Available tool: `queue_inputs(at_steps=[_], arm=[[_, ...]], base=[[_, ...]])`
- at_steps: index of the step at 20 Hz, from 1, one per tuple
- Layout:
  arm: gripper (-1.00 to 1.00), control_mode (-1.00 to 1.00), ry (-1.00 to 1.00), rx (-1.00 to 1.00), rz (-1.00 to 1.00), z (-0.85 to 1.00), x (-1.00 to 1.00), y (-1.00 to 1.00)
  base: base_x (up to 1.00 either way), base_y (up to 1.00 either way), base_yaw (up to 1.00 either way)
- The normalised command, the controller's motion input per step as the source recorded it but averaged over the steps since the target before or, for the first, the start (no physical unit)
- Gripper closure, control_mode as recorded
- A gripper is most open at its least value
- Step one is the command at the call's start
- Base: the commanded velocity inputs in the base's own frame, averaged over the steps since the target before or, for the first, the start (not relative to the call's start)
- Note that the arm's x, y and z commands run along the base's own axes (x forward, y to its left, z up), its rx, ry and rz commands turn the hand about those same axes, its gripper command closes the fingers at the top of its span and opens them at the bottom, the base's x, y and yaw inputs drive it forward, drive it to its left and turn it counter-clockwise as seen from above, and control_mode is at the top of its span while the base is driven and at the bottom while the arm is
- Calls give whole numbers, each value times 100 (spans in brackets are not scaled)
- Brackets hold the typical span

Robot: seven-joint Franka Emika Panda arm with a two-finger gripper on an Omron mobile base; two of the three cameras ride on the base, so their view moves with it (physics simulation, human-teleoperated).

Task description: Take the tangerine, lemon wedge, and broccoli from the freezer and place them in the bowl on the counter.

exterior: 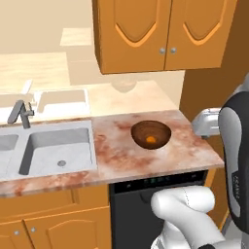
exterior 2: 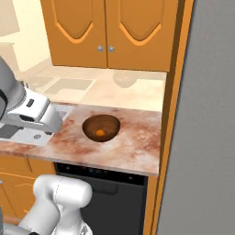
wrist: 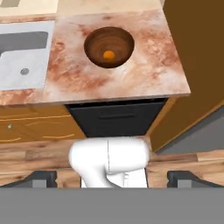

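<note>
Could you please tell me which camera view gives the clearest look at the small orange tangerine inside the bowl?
The hand view: it looks nearly straight down into the round dark-brown wooden bowl, so the small bright-orange tangerine lies fully exposed. The left base view shows the tangerine obliquely beyond the near rim; the right base view shows it likewise.

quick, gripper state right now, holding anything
gripper: jaws open wide, nothing between them; the tangerine sits in the bowl.

You had: grey sink [exterior: 58, 148] with faucet [exterior: 20, 113], orange wall cabinets [exterior: 163, 31], black under-counter appliance [exterior 2: 114, 197], orange base cabinets [exterior: 48, 223].
</note>
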Motion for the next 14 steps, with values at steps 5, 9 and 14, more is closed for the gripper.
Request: queue_inputs(at_steps=[5,9,14], arm=[[-100,100,0,0,0,0,0,0],[-100,100,0,0,0,0,0,0],[-100,100,0,0,0,0,0,0]], base=[[-79,-81,-2],[-12,-100,0],[3,-100,0]])
